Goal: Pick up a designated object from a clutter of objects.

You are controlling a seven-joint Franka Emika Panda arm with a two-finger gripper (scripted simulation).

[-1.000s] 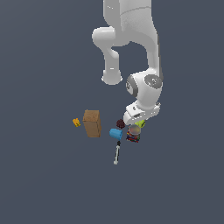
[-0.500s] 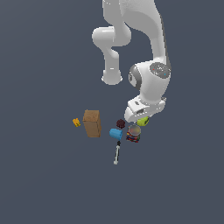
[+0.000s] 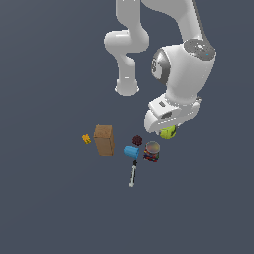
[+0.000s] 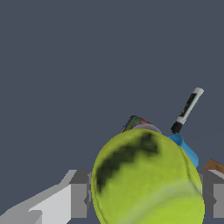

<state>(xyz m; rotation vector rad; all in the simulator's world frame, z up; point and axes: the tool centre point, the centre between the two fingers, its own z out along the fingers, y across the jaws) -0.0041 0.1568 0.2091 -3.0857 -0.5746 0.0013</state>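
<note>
Matt fuzzy lime ball (image 4: 148, 179), cardboard-like brown box (image 3: 104, 140), glossy white arm (image 3: 183, 74)

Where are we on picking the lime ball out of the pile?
Done: the gripper has reached the lime ball; the jaws sit on both its sides, apparently shut on it. In hand: whether it is off the floor is unclear. Left: carry it clear of the can and blue cylinder.

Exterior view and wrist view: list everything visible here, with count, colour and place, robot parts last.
Ball: one, lime with a dark mark, held between the tool's fingers.
Box: one, brown, at the exterior view's left of the group.
Orange piece: one, beside the box.
Cylinder: one, blue, middle.
Dark red ball: one, behind the cylinder.
Can: one, grey-topped, multicoloured.
Stick: one, white, nearest the camera.
Arm: one, white.
Tool: one, grey, closed on the ball.
</note>
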